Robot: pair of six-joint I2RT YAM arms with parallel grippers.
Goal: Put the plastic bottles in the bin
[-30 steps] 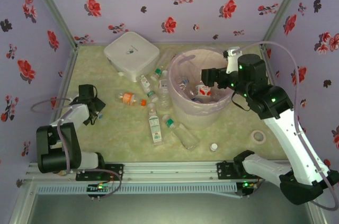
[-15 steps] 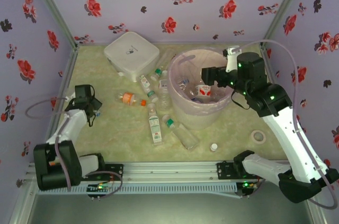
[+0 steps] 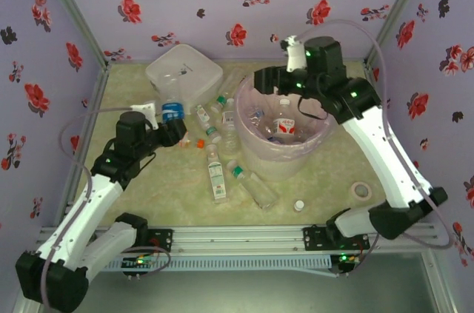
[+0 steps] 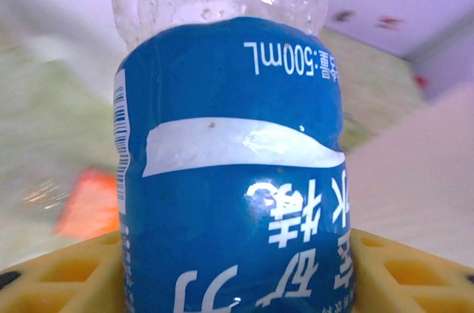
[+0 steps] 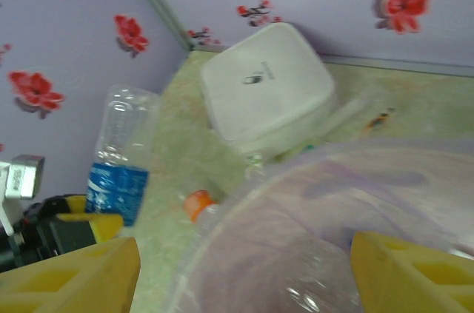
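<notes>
The left claw [image 3: 171, 129] is clamped around a clear, crinkly plastic bottle with a glossy blue wrap. Its yellow, lattice-moulded fingers [image 4: 59, 283] press the wrap from both sides. This blue-labelled bottle [image 4: 229, 180] is held up off the pale green, marbled counter [image 3: 129, 87], well to the left of the bin [image 3: 248, 143].

The bin is a big round translucent bucket, lined with a thin, wrinkled pale pink bag folded over its rim. The right claw [image 5: 244, 276] hangs over the bin's far-left rim, its yellow fingers spread wide with nothing between them. Down inside the bin lie a few clear bottles, one of them a white-capped bottle [image 3: 285, 125] with a red and white label.

More small clear bottles lie scattered on the counter just off the bin's left wall. Among them are a white-labelled bottle [image 3: 216, 177] lying lengthwise and a green-capped bottle [image 3: 252, 183] by the bin's near-left foot. An orange cap [image 5: 197, 203] shows a little farther left.

A white square box [image 3: 184, 72] with rounded corners sits beyond the bin's left side. A small tape ring [image 3: 361, 190] lies off the bin's near-right side, and a loose white cap [image 3: 299, 206] lies in front of the bin.
</notes>
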